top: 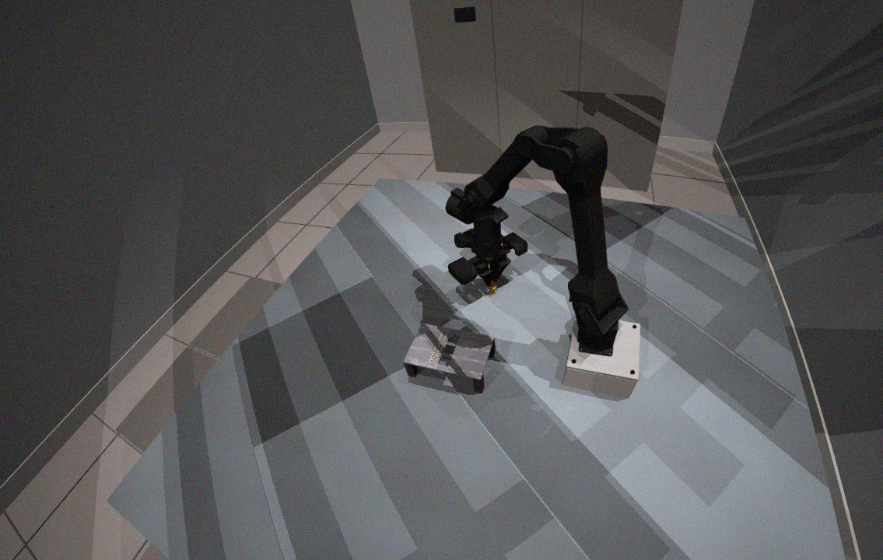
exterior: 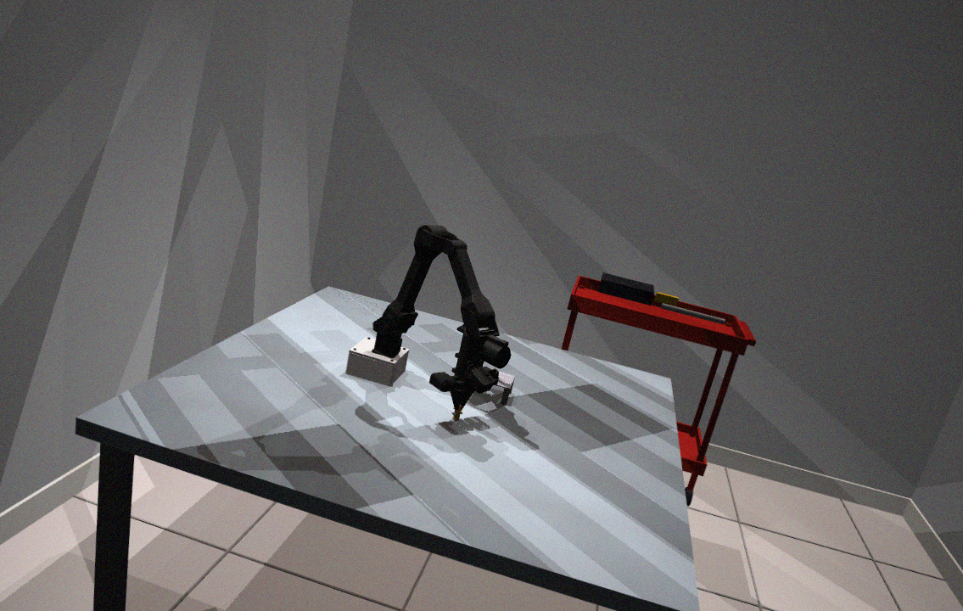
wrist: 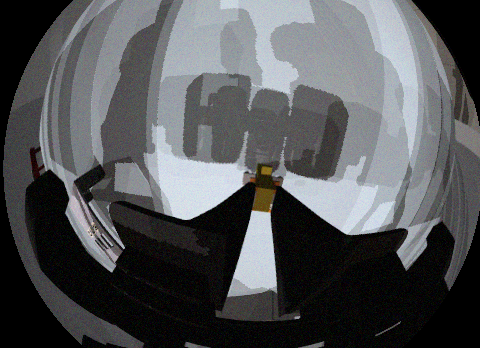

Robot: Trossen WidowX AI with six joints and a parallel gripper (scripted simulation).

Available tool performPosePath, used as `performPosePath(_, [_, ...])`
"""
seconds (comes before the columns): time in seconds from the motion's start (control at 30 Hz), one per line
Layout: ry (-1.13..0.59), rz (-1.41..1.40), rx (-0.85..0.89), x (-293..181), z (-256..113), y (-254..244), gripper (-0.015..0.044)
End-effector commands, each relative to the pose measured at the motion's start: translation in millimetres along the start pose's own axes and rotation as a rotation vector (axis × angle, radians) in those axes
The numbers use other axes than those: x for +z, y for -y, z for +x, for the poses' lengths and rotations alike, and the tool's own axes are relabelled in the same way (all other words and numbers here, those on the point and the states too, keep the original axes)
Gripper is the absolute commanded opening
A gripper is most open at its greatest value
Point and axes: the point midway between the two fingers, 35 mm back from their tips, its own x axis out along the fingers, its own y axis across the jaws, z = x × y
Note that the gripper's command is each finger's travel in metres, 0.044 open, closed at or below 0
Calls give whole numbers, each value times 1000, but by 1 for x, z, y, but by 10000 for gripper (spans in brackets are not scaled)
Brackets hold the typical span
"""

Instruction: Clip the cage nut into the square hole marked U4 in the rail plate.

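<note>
Pinching the cage nut (top: 492, 287) (exterior: 456, 415) (wrist: 263, 198) by its sides, the tool (top: 493, 281) (exterior: 457, 408) (wrist: 263, 191) has its jaws nearly together, and the nut looks caught between the very tips. It sits low over the table (top: 465, 432) (exterior: 394, 524) (wrist: 200, 188); whether its underside touches, I cannot tell.

That small bite is the first worry. If the tips bear unevenly on the springs, the nut could roll or squirt out when lifted; if they press too lightly, the wings may stay too wide for the hole. Too deep a bite might bring the fingertips against the plate before the wings hook. Patchy shadow makes the nut's tilt hard to judge.

Beyond it stands the rail plate (top: 423, 348) (exterior: 506, 378) (wrist: 82, 208), raised on legs, off to one side and apart from the nut. Its edge and legs could catch a low-carried nut, so clearance should come before any sideways travel. The hole labels are too small to read surely, and a neighbouring hole would be an easy mistake.

Past that, the arm's pale base block (top: 628, 348) (exterior: 374, 367) is well apart from the nut. Farther off, a red cart (exterior: 621, 311) stands beyond the table, seemingly no obstacle.
</note>
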Motion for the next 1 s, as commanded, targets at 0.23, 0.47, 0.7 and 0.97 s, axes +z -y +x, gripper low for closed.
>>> performPosePath(0.23, [0,0,0,0,0,0,33])
performPosePath(0.47, [0,0,0,0,0,0,33])
performPosePath(0.7, [1,1,-3,0,1,0,33])
performPosePath(0.97, [7,10,6,-1,0,-1,33])
